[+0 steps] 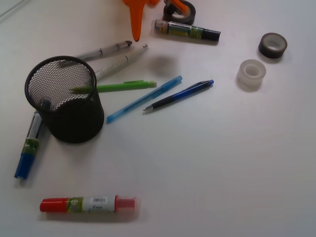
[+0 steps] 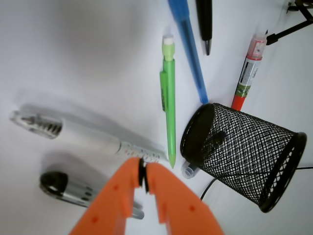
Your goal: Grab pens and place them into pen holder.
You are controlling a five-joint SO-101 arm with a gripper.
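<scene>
The black mesh pen holder (image 1: 64, 98) stands upright at the left; it also shows in the wrist view (image 2: 244, 152). Two silver-white pens (image 1: 106, 50) (image 1: 121, 61) lie behind it. A green pen (image 1: 123, 85), a light blue pen (image 1: 145, 98) and a dark blue pen (image 1: 180, 94) lie to its right. My orange gripper (image 1: 134, 34) hangs at the top, just above the white pens' tips. In the wrist view the gripper (image 2: 142, 171) is shut and empty, over the white pen (image 2: 88, 137) and the silver pen (image 2: 73, 186).
A blue marker (image 1: 29, 148) lies against the holder's left side. A red marker (image 1: 89, 204) lies at the front. A black-capped marker (image 1: 187, 30) and a tape roll (image 1: 180, 11) lie at the top. A dark tape roll (image 1: 272, 44) and a clear one (image 1: 252, 74) lie at the right.
</scene>
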